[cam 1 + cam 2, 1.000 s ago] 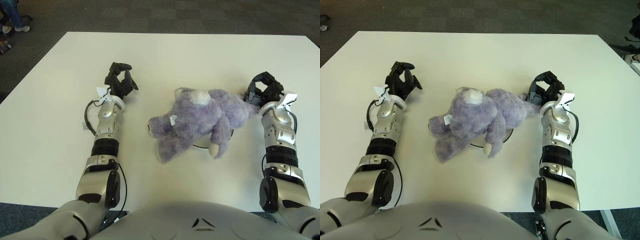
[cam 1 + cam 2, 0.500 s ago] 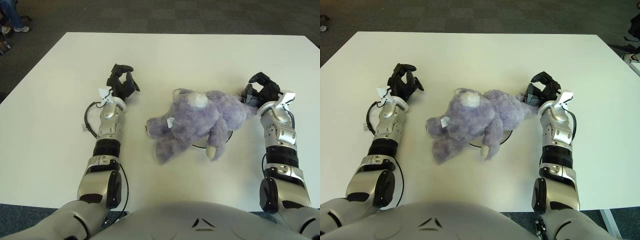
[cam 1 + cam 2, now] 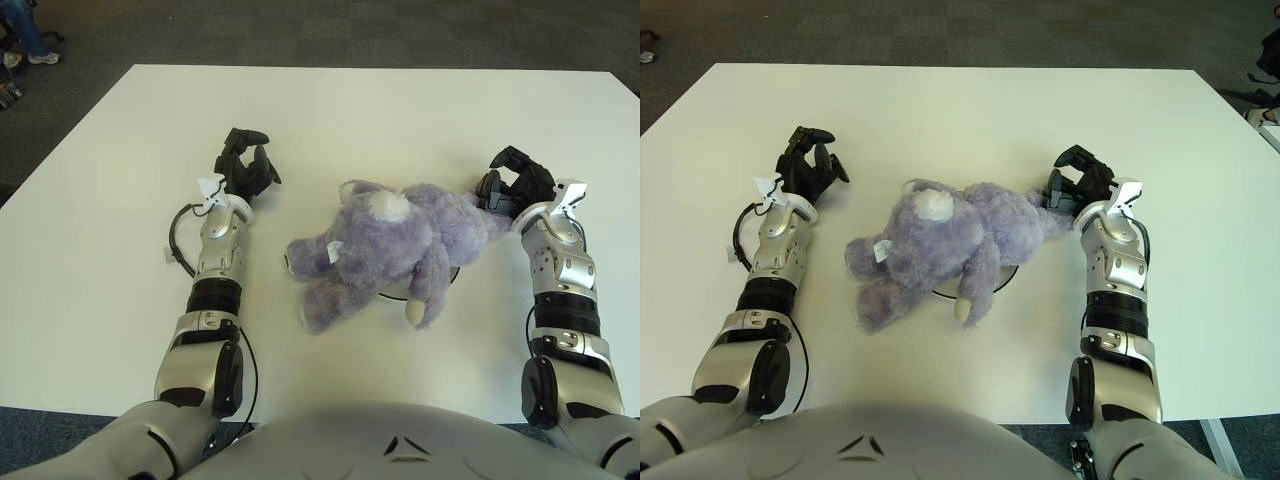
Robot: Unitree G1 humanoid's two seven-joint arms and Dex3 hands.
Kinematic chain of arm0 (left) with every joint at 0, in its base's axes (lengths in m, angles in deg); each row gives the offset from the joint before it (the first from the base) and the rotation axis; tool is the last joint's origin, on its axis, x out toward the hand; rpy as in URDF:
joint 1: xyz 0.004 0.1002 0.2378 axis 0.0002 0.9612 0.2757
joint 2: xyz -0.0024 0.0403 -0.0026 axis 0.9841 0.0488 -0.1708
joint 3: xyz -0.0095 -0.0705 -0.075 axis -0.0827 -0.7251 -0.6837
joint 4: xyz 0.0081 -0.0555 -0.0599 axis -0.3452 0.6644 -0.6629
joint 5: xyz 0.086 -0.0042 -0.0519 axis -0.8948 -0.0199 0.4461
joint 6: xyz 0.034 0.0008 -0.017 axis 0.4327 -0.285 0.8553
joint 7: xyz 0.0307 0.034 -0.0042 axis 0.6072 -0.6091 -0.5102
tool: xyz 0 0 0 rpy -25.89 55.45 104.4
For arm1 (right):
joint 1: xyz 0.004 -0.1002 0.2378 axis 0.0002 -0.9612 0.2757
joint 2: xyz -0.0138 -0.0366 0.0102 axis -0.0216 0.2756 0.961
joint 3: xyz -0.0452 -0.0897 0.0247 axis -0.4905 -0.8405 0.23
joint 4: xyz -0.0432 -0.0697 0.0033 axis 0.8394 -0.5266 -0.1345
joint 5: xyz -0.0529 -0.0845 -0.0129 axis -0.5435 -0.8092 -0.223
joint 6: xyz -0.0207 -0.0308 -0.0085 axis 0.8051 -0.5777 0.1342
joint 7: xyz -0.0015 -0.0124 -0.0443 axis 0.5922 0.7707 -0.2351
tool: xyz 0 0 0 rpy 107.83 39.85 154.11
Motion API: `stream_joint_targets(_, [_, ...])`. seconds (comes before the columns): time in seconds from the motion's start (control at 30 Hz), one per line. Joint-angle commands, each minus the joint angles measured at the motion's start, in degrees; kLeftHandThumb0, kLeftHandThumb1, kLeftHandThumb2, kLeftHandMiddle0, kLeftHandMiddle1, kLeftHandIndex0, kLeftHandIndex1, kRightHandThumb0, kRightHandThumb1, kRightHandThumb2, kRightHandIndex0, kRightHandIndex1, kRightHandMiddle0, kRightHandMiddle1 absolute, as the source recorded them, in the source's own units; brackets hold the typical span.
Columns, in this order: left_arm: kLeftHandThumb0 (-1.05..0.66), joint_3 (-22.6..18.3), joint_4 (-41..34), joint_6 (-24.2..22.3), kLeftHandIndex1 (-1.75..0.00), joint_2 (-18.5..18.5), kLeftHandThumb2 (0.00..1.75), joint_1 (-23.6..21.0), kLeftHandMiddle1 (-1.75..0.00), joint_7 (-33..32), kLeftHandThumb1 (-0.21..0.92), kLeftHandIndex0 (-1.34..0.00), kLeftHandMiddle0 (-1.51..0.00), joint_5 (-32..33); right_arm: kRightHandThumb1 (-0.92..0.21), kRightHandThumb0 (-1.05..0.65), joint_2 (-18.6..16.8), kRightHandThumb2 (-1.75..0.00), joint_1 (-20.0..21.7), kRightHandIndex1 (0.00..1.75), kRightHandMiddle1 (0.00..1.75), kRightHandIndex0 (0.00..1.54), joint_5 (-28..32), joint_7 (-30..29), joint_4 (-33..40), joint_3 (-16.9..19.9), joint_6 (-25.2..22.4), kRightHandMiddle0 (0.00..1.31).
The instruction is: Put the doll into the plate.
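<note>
Doll sprawled over plate
Right hand fingers press doll's edge; left hand curled, empty. Centre.

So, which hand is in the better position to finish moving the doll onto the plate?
The right hand. It touches the doll at its right end, and the plate lies under that side. The left hand is apart from the doll.
</note>
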Motion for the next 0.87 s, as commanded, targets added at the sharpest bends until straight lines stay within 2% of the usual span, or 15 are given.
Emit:
stream_joint_targets(0.0, [-0.4, 0.11, 0.17, 0.69, -1.75, -0.45, 0.96, 0.51, -1.75, 0.13, 0.6, -0.4, -1.03, 0.1, 0.06, -0.01, -0.24, -1.75, -1.47, 1.73, 1.75, 0.89, 0.83, 1.32, -1.01, -0.47, -1.3, 0.67])
stream_joint_targets(0.27, [-0.4, 0.12, -0.9, 1.03, -1.75, -1.69, 0.98, 1.85, -1.75, -1.24, 0.58, -0.41, -1.04, -0.29, 0.06, -0.01, -1.41, -1.75, -2.37, 1.75, 1.75, 0.89, 0.29, 1.7, -1.27, -0.6, 1.17, 0.67])
stream_joint_targets(0.43, [-0.4, 0.24, -1.71, 0.5, -1.75, -2.14, 0.99, 2.5, -1.75, -2.67, 0.57, -0.41, -1.05, -1.02, 0.06, -0.01, -2.92, -1.75, -4.15, 1.75, 1.75, 0.89, -1.72, -1.26, 1.05, -1.16, 4.73, 0.67])
stream_joint_targets(0.63, [-0.41, 0.66, -3.28, 0.8, -1.75, -2.38, 1.0, 3.46, -1.75, -3.7, 0.57, -0.42, -1.05, -1.93, 0.06, -0.01, -4.56, -1.74, -7.5, 1.75, 1.75, 0.88, -3.83, -5.9, 8.03, -1.94, 5.6, 0.67])
stream_joint_targets(0.83, [-0.41, 1.55, -7.21, 1.23, -1.75, -2.88, 1.0, 5.58, -1.75, -4.61, 0.57, -0.42, -1.06, -2.82, 0.06, -0.01, -5.31, -1.74, -10.66, 1.75, 1.75, 0.88, -3.98, -8.74, 16.97, -1.96, 2.86, 0.67])
